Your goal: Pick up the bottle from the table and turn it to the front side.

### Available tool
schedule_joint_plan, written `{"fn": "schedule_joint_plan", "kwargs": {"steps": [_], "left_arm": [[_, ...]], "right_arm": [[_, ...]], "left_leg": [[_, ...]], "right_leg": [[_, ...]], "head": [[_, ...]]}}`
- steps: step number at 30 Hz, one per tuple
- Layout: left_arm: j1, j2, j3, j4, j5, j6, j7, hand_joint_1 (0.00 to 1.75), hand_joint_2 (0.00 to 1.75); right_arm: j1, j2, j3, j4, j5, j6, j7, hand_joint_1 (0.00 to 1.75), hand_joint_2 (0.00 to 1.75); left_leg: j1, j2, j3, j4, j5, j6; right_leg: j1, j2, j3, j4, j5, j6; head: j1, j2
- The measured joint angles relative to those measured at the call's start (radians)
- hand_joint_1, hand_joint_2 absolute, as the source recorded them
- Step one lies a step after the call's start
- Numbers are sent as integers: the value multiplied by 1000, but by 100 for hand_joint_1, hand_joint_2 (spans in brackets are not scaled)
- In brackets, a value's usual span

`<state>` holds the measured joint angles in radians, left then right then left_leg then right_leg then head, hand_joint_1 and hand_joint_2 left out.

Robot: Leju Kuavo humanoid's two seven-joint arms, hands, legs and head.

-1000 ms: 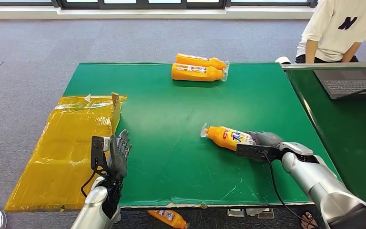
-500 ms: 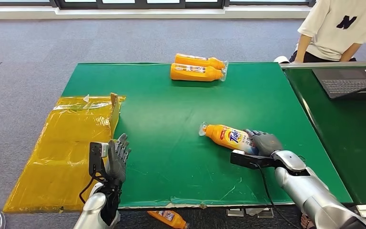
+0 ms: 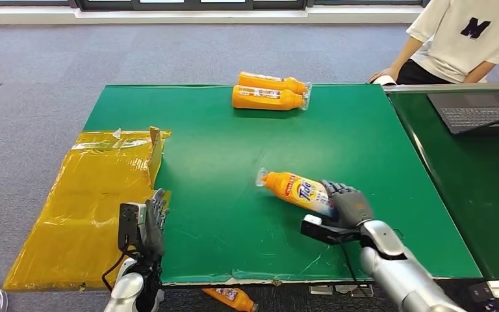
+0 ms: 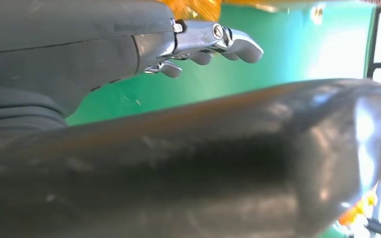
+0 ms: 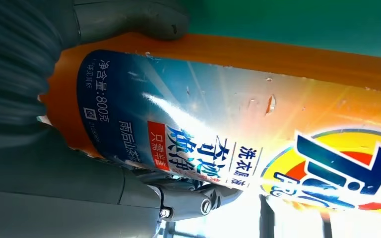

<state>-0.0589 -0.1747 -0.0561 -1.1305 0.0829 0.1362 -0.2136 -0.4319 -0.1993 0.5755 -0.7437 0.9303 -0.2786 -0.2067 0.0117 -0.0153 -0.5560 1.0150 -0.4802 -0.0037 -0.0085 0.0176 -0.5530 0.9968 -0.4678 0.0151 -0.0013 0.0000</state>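
Right hand (image 3: 345, 203) wrapped around base end of orange plastic Tide detergent bottle (image 3: 295, 190), thumb on one side, fingers on the other, gripping firmly. Bottle tilted, cap end pointing away toward table centre and left, blue-and-yellow front label facing up toward head camera. From the head view, unclear whether bottle is lifted off or touching the green cloth-covered table (image 3: 221, 149). Right wrist view: same bottle (image 5: 238, 129) close against palm, label text and Tide logo readable, grey thumb (image 5: 134, 20) pressed on orange edge.

Left hand (image 3: 149, 221) held upright near front-left table edge, fingers straight and slightly apart, holding nothing. Left wrist view: fingertips (image 4: 213, 42) extended over green surface, nothing between them.

Elsewhere: pair of orange bottles wrapped in clear film (image 3: 269, 93) lying at far edge of table. Crumpled yellow plastic sheet (image 3: 97, 195) on left part of table. Another orange bottle (image 3: 230, 298) on floor below front edge. Open dark laptop (image 3: 477, 112) on adjoining table at right. Person in white T-shirt (image 3: 461, 39) seated behind it.
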Motion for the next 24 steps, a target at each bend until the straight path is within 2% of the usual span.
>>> {"fn": "schedule_joint_plan", "kwargs": {"steps": [2, 4, 9, 16, 20, 24], "left_arm": [[32, -10, 0, -30, -47, 38, -29, 0, 0], [58, -19, 0, -69, -78, 66, -43, 0, 0], [100, -34, 0, -139, -122, 118, -43, 0, 0], [108, -61, 0, -178, -226, 265, 23, 0, 0], [108, -63, 0, -180, -228, 243, 55, 0, 0], [106, -62, -6, -177, -195, 175, 25, 0, 0]], "right_arm": [[99, 56, -57, -126, 11, -92, -8, 175, 175], [177, 114, -109, -245, 7, -142, -28, 175, 175], [264, 223, -207, -427, -1, -175, -66, 175, 175], [343, 304, -264, -551, -38, -205, -114, 175, 175], [378, 328, -275, -585, -67, -193, -113, 175, 175], [393, 340, -289, -609, -141, -158, -151, 175, 175]], "left_leg": [[1, -2, -5, 0, 0, -1], [1, -5, -10, 0, 1, -2], [1, -5, -14, 0, 1, -3], [0, -5, -14, 0, 1, -3], [0, -4, -14, 0, 1, -3], [0, -4, -14, 0, 1, -3]], "right_leg": [[0, -1, -6, 1, -1, -1], [0, -3, -10, 2, -2, -2], [0, -3, -14, 3, -3, -3], [0, -3, -15, 3, -3, -3], [0, -3, -15, 3, -3, -3], [0, -3, -15, 3, -3, -3]], "head": [[0, 0], [0, 0], [0, 0], [0, 0], [0, 0], [0, 0]]}}
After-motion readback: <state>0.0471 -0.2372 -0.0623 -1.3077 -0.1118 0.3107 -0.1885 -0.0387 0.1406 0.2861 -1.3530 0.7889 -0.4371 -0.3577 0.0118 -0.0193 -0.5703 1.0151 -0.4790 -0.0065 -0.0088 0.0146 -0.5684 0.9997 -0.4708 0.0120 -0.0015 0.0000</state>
